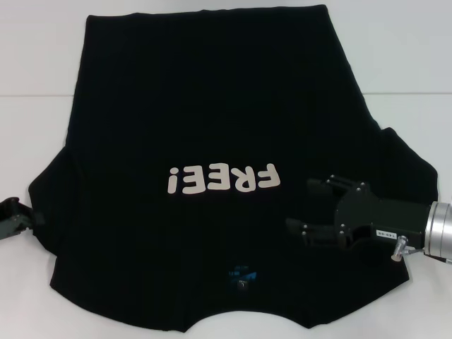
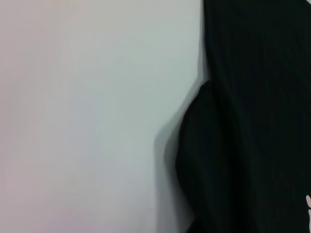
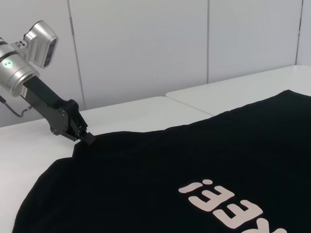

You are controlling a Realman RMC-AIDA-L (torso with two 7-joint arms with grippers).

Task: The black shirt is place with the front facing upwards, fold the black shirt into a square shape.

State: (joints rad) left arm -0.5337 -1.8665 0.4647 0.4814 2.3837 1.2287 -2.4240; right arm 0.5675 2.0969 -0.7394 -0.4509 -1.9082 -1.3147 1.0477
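Observation:
The black shirt [image 1: 212,106] lies spread front-up on the white table, collar toward me. Its white "FREE!" lettering [image 1: 224,179] reads upside down, and a small blue neck label [image 1: 242,275] shows near the front edge. My right gripper [image 1: 311,206] hovers open over the shirt's right side, beside the lettering, with nothing between its fingers. My left gripper [image 1: 25,219] is at the left sleeve's edge. In the right wrist view the left gripper [image 3: 87,137] has its fingertips pinched together on the shirt [image 3: 194,160] hem there. The left wrist view shows only the sleeve fold [image 2: 233,145], table, part of the shirt's body and a bit of the lettering.
The white table [image 1: 42,56] extends around the shirt on the left, far and right sides, with a seam line [image 1: 35,94] across it. Pale wall panels [image 3: 146,43] stand beyond the table's far side.

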